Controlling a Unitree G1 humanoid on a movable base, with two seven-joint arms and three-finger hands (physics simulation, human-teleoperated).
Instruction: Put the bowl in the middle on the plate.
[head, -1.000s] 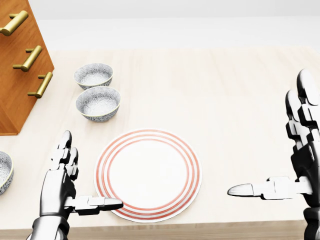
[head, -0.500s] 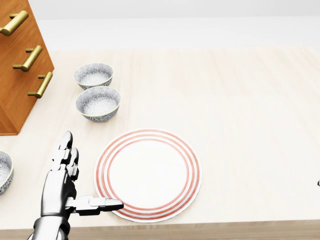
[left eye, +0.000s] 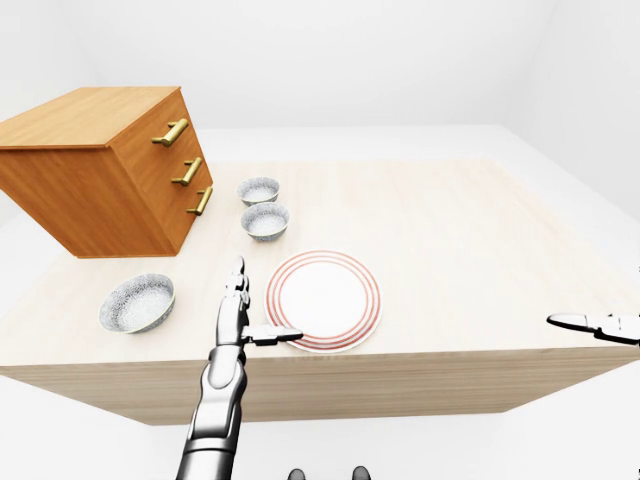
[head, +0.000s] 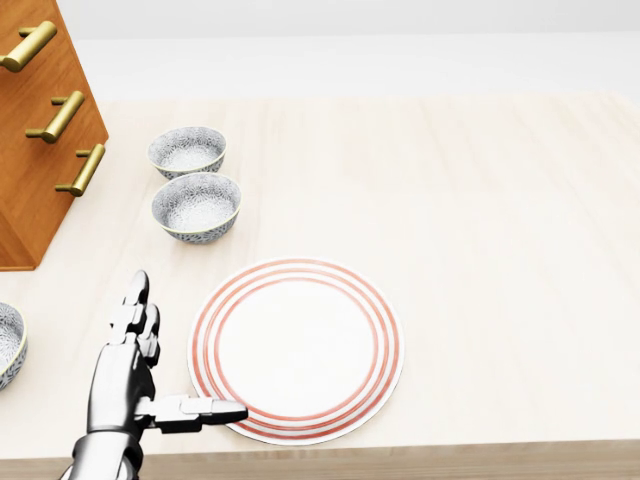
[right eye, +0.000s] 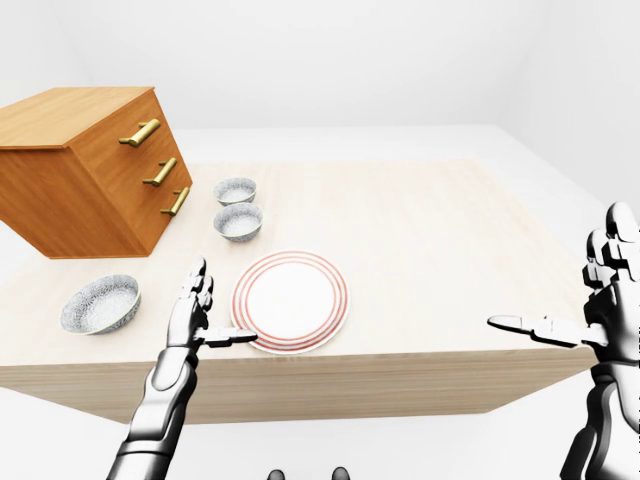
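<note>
The right robot hand has pulled away. A second ago it stood tall at the head view's right edge, thumb reaching in over the tabletop. Half a second ago only a sliver of it showed there. Now it's out past the head view's right edge, caught in the right-eye view with fingers up and thumb stretched leftward. The left robot hand has slid a touch lower in the head view.
</note>
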